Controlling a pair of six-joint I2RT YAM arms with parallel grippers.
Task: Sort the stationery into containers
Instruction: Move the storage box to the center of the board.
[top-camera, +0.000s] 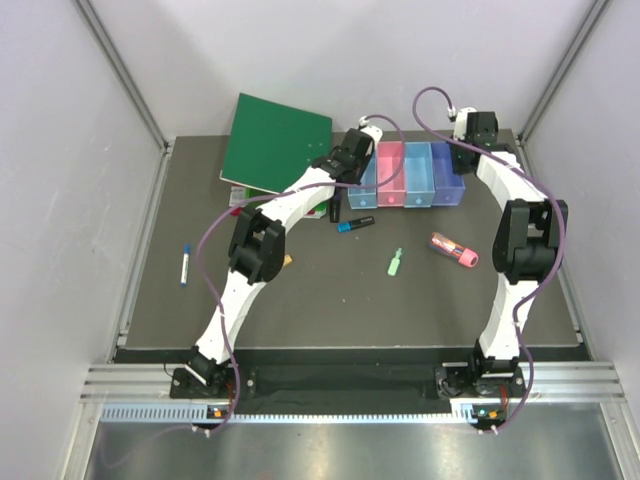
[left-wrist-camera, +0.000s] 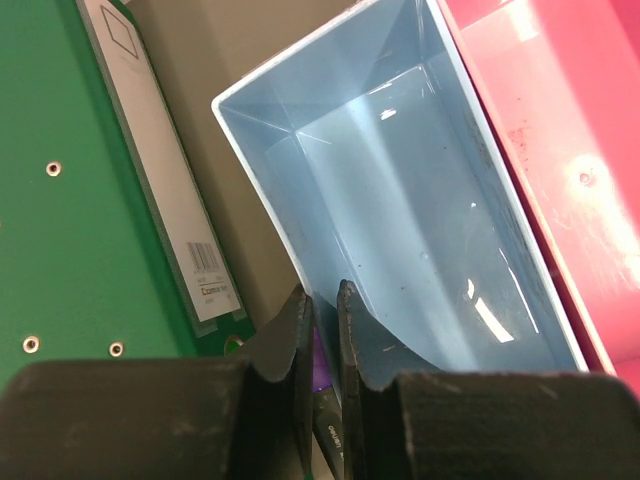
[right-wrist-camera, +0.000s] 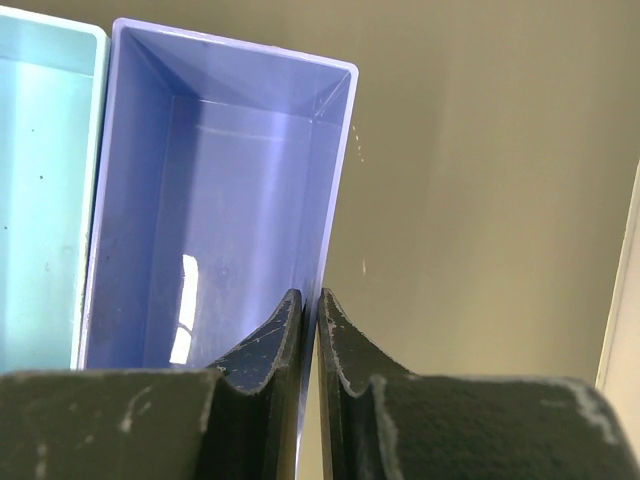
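Four joined bins stand at the back: light blue (top-camera: 366, 185), pink (top-camera: 390, 175), light blue (top-camera: 417, 172), purple (top-camera: 447, 172). My left gripper (top-camera: 360, 168) (left-wrist-camera: 320, 296) is shut on the left wall of the left light blue bin (left-wrist-camera: 400, 220). My right gripper (top-camera: 463, 152) (right-wrist-camera: 310, 298) is shut on the right wall of the purple bin (right-wrist-camera: 220, 200). All bin interiors that show look empty. On the mat lie a blue-capped white pen (top-camera: 186, 265), a black-blue marker (top-camera: 355, 223), a small green piece (top-camera: 396, 261), a pink-red tube (top-camera: 455, 250) and a tiny orange piece (top-camera: 289, 261).
A large green binder (top-camera: 275, 145) (left-wrist-camera: 60, 200) lies at the back left, close beside the left bin. A black pen with a purple band (top-camera: 335, 210) (left-wrist-camera: 335, 430) lies on the mat under my left fingers. Metal frame posts and white walls enclose the table.
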